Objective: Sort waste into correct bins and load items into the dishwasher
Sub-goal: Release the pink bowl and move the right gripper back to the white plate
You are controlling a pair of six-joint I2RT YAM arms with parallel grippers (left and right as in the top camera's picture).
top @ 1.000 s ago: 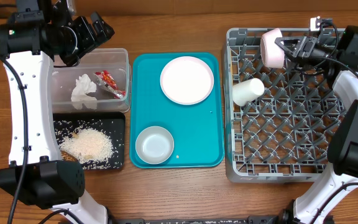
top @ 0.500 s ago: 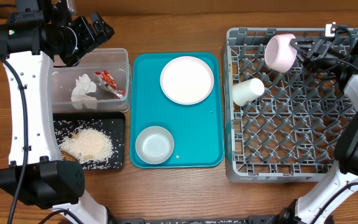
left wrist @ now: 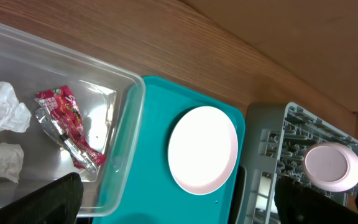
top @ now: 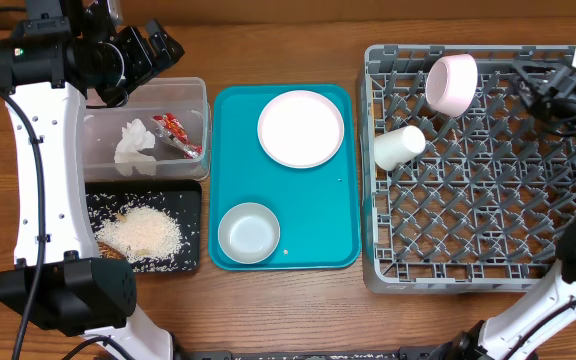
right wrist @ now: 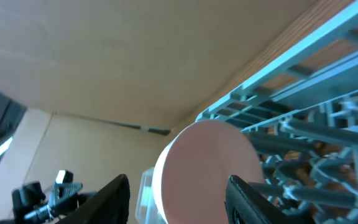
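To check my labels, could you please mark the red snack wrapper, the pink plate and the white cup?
Red shiny snack wrapper [top: 175, 127]: overhead, red middle.
Pale pink round plate [top: 301, 128]: overhead, centre.
White cylindrical cup [top: 399, 147]: overhead, side wall.

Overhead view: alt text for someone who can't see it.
A grey dish rack at right holds a pink cup and a white cup; a teal tray in the middle carries a plate and bowl. At left, a clear tub and black tray hold waste.

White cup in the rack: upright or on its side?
On its side. The white cup lies across the pegs near the left edge of the grey rack, its long wall facing the overhead camera.
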